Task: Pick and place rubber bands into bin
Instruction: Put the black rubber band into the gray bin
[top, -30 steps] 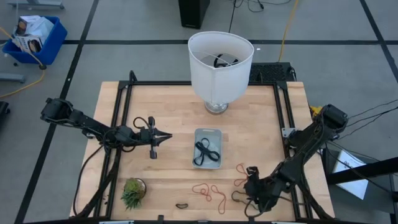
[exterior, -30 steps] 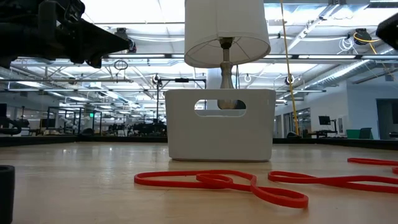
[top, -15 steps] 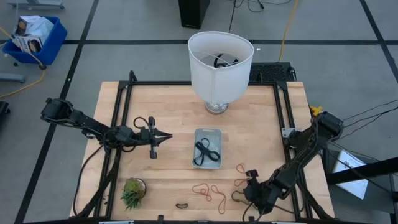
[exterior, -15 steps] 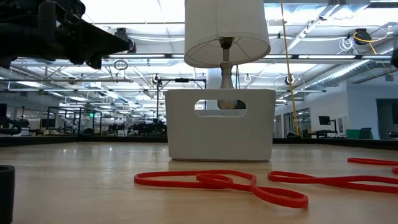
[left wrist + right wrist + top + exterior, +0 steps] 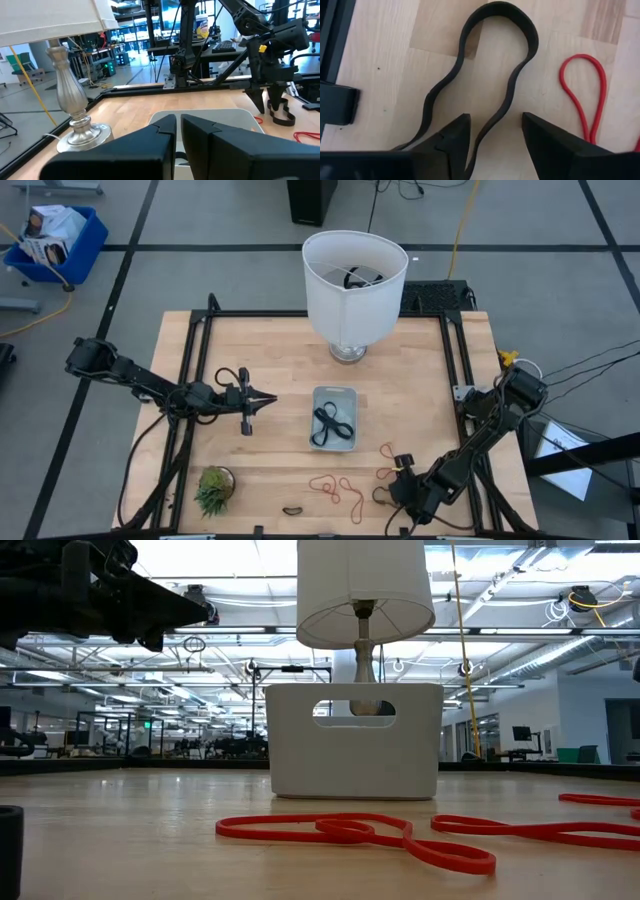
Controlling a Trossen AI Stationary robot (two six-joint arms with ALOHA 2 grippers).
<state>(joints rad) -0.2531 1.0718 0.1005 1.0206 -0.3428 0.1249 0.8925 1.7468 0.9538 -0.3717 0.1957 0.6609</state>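
Right gripper (image 5: 491,135) astride black band (image 5: 485,65), parted

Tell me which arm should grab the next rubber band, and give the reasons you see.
Right. The right gripper hangs open directly over a black rubber band near the table's front edge, fingers either side of one strand. The left gripper sits shut left of the bin, away from the loose bands.

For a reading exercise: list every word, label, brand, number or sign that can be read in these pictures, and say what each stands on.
None can be read.
Packets in the blue crate carry print, too small to read.
A white container in the room behind carries a label, too blurred to read.
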